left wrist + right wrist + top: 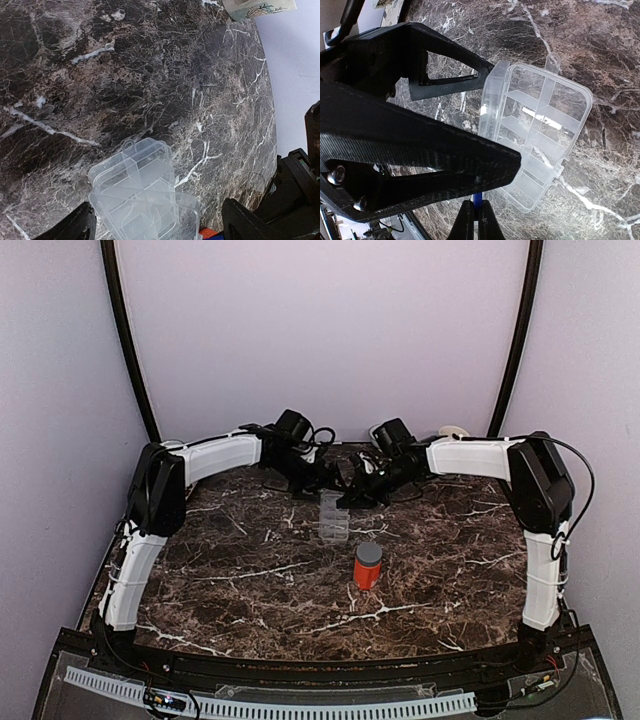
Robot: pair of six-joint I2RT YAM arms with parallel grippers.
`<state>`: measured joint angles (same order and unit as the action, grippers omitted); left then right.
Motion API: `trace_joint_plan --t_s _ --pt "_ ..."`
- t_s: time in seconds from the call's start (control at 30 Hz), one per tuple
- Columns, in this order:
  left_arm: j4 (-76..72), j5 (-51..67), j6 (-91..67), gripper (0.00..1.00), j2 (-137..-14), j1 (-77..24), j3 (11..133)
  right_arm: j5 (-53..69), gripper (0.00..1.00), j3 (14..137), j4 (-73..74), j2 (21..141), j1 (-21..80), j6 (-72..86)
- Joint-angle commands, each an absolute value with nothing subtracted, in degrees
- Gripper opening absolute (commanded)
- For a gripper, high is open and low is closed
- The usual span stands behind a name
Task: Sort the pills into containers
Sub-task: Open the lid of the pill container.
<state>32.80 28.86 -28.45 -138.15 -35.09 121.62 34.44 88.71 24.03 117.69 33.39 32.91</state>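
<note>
The containers are one clear organiser box (332,520) (142,192) (540,130) lying on the dark marble table, its hinged lid (492,100) lifted; the compartments I can see hold nothing. My left gripper (325,475) (157,225) hovers over the box's far end, open wide, with one finger on each side. Its black fingers (445,155) fill the right wrist view. My right gripper (355,490) (474,220) is beside the box and shut on a small thin blue thing (477,200). I cannot tell whether it is a pill. No loose pills show.
An orange bottle with a grey cap (368,565) stands upright on the table in front of the box. A pale cup (257,7) (455,432) sits at the far right edge. The table's back edge (272,125) meets the white wall.
</note>
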Motion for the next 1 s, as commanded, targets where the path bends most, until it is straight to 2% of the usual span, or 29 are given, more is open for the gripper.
trace_joint_plan --t_s 0.0,0.57,0.97 --pt "38.8 26.7 -26.0 0.90 -138.0 -34.9 124.3 33.9 0.00 91.2 24.6 119.1 34.2 31.4" --pt "48.5 20.9 -21.7 0.83 -140.6 -37.8 130.3 34.0 0.00 92.5 25.5 120.1 34.5 31.0" --pt "49.2 19.2 -21.1 0.75 -140.5 -37.8 130.6 34.2 0.00 91.6 25.2 120.0 34.4 31.0"
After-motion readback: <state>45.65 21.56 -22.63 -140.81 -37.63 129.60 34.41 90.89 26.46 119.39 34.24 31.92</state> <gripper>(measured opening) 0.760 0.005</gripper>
